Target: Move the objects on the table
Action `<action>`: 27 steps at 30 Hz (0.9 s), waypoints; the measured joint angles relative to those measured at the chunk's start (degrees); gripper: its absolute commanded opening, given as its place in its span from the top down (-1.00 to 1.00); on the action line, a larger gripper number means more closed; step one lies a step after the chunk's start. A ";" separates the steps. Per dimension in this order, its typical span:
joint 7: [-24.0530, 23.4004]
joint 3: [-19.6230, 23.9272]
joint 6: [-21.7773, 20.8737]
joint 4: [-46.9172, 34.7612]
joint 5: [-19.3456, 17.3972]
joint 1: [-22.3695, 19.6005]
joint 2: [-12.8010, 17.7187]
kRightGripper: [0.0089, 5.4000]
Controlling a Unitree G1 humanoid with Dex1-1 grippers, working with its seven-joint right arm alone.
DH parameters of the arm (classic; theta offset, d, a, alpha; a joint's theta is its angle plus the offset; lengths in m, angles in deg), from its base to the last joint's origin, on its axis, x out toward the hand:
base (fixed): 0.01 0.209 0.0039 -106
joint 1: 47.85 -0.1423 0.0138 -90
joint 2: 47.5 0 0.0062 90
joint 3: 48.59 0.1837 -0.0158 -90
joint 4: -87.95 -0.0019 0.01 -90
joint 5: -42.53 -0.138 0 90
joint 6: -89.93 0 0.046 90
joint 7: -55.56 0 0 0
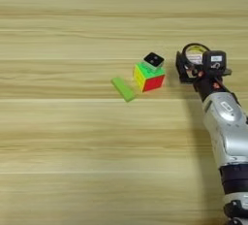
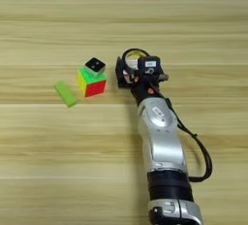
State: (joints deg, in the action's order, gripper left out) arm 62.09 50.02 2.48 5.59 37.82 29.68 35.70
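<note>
- three small objects sit on the table (image 1: 58,161), bunched mid-surface.
- the lime-green bar (image 1: 123,88) lies flat just left of the puzzle cube (image 1: 149,76), close to it but apparently apart; the tiny white cube (image 1: 153,60) sits at the puzzle cube's far top edge, touching it.
- the black loop with yellow inside it at the right gripper (image 1: 186,70) is part of the gripper itself, in my judgement.
- whether the right gripper's fingers are spread or pinching, i cannot tell.
- the right eye view shows the whole silver forearm (image 2: 162,136) down to its black cuff and looping cable (image 2: 203,156); the left eye view cuts most of the cable off but gives more bare table on the left.
</note>
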 measured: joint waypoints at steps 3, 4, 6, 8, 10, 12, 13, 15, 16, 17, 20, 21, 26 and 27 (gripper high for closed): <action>0.22 -0.75 1.86 -3.02 0.01 0.73 -0.18 -0.49; 0.29 -1.27 2.58 -4.56 0.01 1.40 -0.25 -0.49; 0.43 -2.12 3.66 -6.31 0.01 2.39 -0.64 -0.49; 0.93 -3.28 5.02 -8.83 -0.01 3.67 -0.98 -0.49; 1.47 -4.72 6.25 -11.10 -0.01 4.79 -1.45 -0.49; 1.59 -5.69 7.16 -12.26 0.00 5.22 -1.90 -0.49; 1.83 -6.44 7.69 -12.97 -0.01 5.41 -2.19 -0.49; 2.10 -7.39 8.34 -14.08 0.00 5.95 -2.65 -0.49; 2.21 -7.90 8.54 -14.36 0.01 6.18 -2.83 -0.49; 2.48 -8.36 8.99 -14.50 0.00 6.31 -3.07 -0.49; 2.78 -9.60 9.72 -14.92 0.00 6.59 -3.52 -0.49; 2.94 -10.27 10.00 -15.36 0.00 6.84 -3.74 -0.49; 3.54 -12.95 10.89 -16.93 0.12 7.49 -4.62 -0.49; 3.86 -13.69 10.92 -17.04 0.17 7.54 -4.85 -0.49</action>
State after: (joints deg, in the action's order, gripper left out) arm 65.95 36.32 13.41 -11.44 37.99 37.22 30.85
